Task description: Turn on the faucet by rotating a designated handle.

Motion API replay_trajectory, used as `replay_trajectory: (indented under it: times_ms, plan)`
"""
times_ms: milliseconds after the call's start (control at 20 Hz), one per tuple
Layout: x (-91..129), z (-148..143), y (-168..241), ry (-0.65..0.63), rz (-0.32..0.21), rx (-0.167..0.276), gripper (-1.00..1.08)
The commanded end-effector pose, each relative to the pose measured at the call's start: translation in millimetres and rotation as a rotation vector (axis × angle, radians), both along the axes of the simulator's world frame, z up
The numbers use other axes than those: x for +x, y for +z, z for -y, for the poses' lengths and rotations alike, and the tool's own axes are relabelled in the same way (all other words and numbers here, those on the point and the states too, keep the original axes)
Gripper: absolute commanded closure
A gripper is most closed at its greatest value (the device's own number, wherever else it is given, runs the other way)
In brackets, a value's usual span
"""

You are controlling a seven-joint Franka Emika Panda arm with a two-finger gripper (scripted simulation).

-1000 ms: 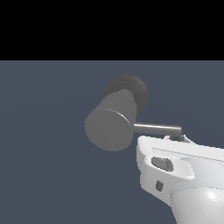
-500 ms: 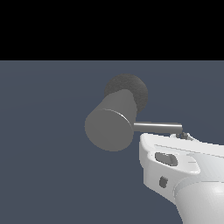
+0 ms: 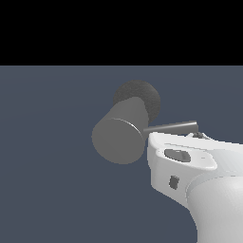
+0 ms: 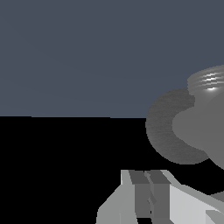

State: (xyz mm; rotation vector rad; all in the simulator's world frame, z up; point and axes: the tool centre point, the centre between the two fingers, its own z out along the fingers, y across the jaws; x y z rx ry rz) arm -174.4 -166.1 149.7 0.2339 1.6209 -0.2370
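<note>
From my remote seat, the arm's white wrist housing (image 3: 190, 166) filled the lower part of the exterior view's right and hid the near part of the handle (image 3: 173, 126); the hand (image 4: 146, 192) showed only as grey fingers in the wrist view, and I could not tell whether it was released or clenched. The faucet (image 3: 121, 135) sat mid-scene, a thick smooth grey cylinder with its flat round end toward the camera and a darker rough base (image 3: 142, 97) behind. The slim shiny rod projected toward the exterior view's right. The ground (image 3: 47, 166) was plain slate blue, with black beyond.
</note>
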Motion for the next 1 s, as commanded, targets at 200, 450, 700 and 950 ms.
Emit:
replay_trajectory:
  times_ms: [200, 450, 700, 950]
  plan:
    - [8.7, -22.9, 40.7, 0.034, 0.056, -0.006, 1.08]
    - [3.5, -10.2, 24.5, 0.008, 0.007, 0.003, 1.08]
    - [7.4, -22.1, 40.6, 0.014, 0.018, 0.001, 1.08]
    - [11.0, -33.6, 56.2, 0.019, 0.029, 0.0, 1.08]
